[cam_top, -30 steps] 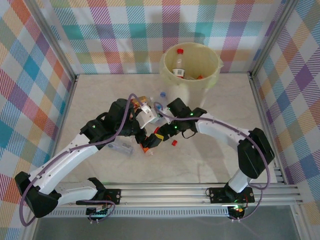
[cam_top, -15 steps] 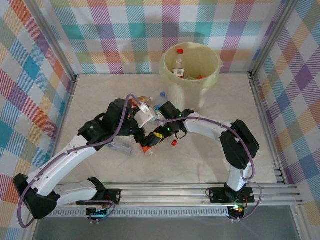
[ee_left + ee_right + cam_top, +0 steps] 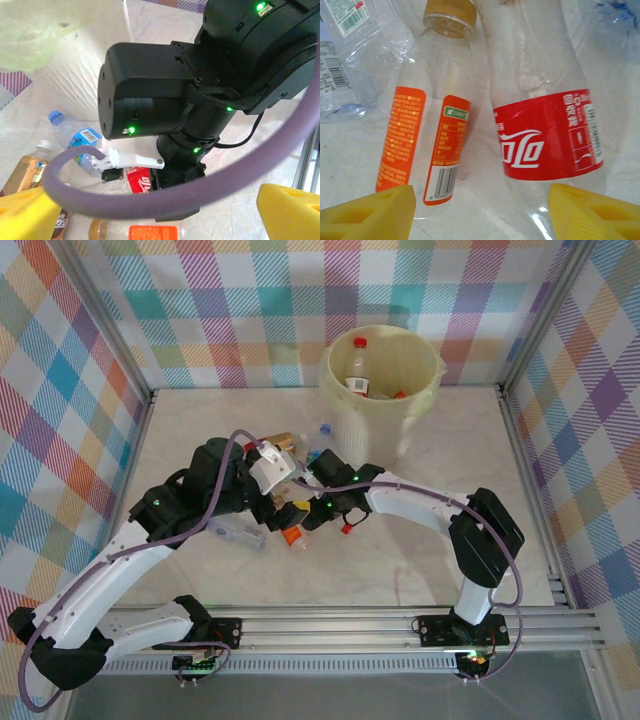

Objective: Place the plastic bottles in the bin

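Right gripper: yellow fingers spread, pointing down over two bottles lying side by side on the table. The red-label bottle sits in the gap, toward the right finger. The orange-label bottle, with a yellow-orange cap, lies just beside it toward the left finger. Can't tell whether either pad touches plastic. Both bottles are flat on the table, nothing lifted. A crushed clear bottle lies left of the orange one.

Right arm: base near right, elbow folded above it, forearm stretched left across the table, wrist bent down onto the bottle cluster mid-table.

Left arm: base near left, long reach far and right, wrist close beside the right arm's wrist over the same cluster. Left gripper: fingers spread wide, holding nothing, with the right arm's black wrist housing directly ahead of them. Under that housing, the left wrist view shows the red label, the orange label, a blue-cap bottle and an amber bottle with a white cap, all on the table.

Bin: far side, right of centre, upright, well apart from both grippers. There are bottles inside, one a red-cap bottle. Another clear bottle lies on the table, on the near side of the left wrist.
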Tool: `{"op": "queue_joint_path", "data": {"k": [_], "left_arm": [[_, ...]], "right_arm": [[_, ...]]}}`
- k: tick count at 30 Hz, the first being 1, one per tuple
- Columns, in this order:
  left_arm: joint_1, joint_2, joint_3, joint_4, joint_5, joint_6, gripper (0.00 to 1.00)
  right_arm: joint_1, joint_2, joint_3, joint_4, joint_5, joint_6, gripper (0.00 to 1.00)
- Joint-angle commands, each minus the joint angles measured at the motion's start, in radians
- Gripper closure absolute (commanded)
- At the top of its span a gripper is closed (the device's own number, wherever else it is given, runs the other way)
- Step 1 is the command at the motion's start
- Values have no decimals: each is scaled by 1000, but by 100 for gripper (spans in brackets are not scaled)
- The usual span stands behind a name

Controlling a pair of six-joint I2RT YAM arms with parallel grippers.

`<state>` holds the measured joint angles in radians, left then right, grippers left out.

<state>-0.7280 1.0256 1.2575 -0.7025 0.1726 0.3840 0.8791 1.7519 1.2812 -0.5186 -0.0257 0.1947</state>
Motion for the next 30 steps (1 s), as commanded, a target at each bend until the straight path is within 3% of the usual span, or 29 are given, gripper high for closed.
{"op": "queue_joint_path", "data": {"k": [1,10,20,30], "left_arm": [[6,-14,75,-133,-9,20,0],[6,-146,-58,-89,-12,8,0],[6,-151,-76,-188,-86,-10,0],[6,-191,-137,-159,-129,-21,0]], "right_arm": [[24,-14,35,-29,-2,83,31],[102,89,121,-44,29,165,33],[120,190,162,-43,28,237,34],[125,268,217,-73,44,255,29]]}}
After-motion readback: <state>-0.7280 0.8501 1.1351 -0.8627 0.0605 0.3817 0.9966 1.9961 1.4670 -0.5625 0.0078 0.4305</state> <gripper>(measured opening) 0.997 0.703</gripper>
